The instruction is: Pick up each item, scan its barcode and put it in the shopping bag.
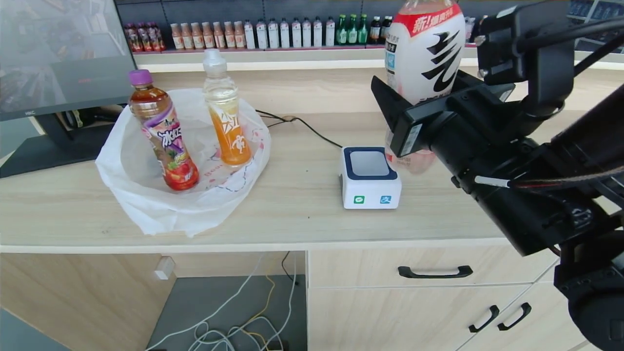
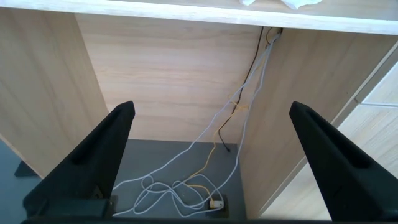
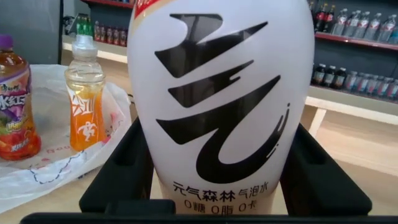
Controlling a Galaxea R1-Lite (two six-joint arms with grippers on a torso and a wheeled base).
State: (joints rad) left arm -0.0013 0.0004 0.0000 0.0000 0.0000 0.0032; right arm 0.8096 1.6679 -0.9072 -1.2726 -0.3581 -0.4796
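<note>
At the upper right we see the right gripper [image 1: 414, 122] clamped around a white bottle [image 1: 424, 53], held upright just right of the scanner [image 1: 370, 178] at centre. At left, a tea bottle [image 1: 165, 141] and an orange drink bottle [image 1: 226, 122] stand upright in the open shopping bag [image 1: 146, 204].

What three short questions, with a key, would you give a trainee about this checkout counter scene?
1. True or false: the right gripper is shut on the large plastic bottle with the white and black label.
2. How many bottles stand in the open white plastic shopping bag? A: one. B: two. C: three.
3. Fill in: the left gripper, below the top of the pale wooden counter, has its jaws ____.
Key: 1 true; 2 B, the red tea bottle with the purple cap and the orange drink bottle with the clear cap; 3 open.
</note>
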